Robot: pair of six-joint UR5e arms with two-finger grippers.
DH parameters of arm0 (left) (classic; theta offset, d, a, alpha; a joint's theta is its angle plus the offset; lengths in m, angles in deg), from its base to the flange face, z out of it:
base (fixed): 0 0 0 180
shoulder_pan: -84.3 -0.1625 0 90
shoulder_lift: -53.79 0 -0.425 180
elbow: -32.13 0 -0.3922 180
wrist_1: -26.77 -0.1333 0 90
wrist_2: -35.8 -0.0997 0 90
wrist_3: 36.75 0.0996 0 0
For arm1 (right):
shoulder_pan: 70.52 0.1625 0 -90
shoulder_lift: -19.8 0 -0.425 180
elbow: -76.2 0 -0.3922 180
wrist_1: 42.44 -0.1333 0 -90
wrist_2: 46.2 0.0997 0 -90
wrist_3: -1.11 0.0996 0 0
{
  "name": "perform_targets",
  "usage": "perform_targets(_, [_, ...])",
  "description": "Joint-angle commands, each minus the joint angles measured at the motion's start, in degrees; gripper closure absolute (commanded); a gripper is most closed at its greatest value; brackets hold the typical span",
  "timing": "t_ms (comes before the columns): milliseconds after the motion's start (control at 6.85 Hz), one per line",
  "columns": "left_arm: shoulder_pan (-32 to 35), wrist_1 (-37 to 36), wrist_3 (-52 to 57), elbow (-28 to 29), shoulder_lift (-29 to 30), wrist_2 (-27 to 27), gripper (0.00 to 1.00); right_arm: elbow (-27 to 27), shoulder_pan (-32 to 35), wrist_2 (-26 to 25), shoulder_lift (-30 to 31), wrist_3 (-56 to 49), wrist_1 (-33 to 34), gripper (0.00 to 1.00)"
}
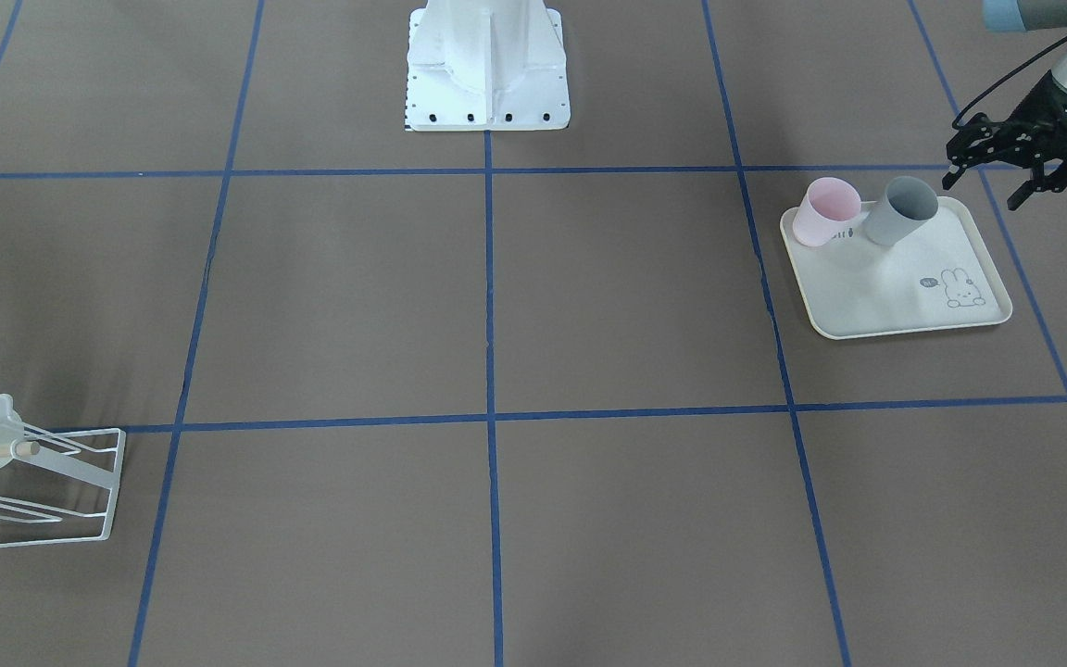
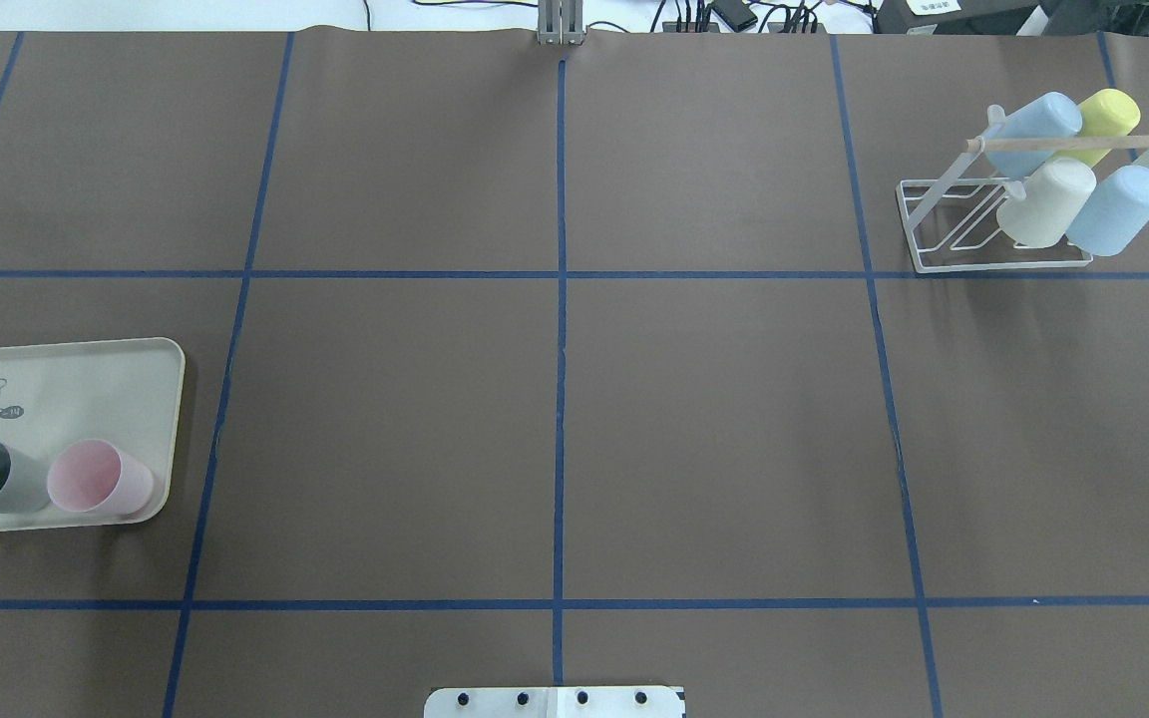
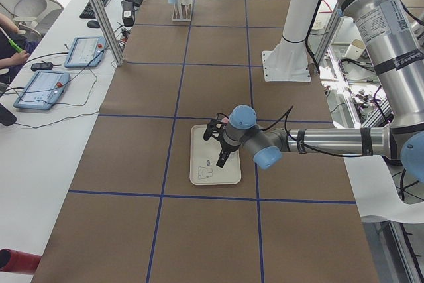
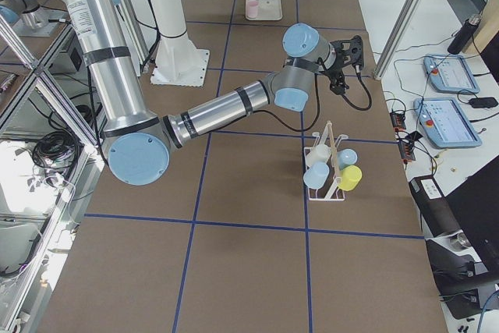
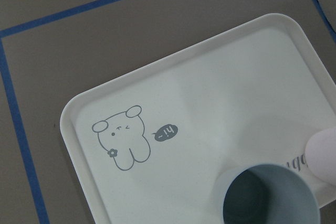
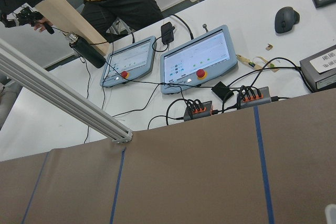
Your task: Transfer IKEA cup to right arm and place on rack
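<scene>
Four cups point(image 2: 1045, 202) hang on the rack point(image 2: 1063, 144); we find grey cup point(image 1: 902, 211) and pink cup point(image 1: 827, 211) free on the tray point(image 1: 895, 287). Beside them the left gripper point(image 1: 987, 181) hovers, fingers apart; right gripper point(image 4: 348, 54) state: open. Handover, racking pending.

The overhead camera looks forward and down, and the front one faces it. Both share the tray point(image 2: 86, 389) and rack point(image 2: 1053, 144). The left wrist camera hangs close over the tray.
</scene>
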Motion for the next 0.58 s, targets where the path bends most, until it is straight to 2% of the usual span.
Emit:
perform_targets(0, [-0.2,0.0,-0.3,0.0,0.2,0.0,0.00,0.0,0.0,0.4,0.0,0.0,0.0,0.00])
perform_targets(438, [-3.6,-0.1,-0.7,0.9,1.5,-0.1,0.00,-0.1,0.0,0.4,0.0,0.0,0.0,0.00])
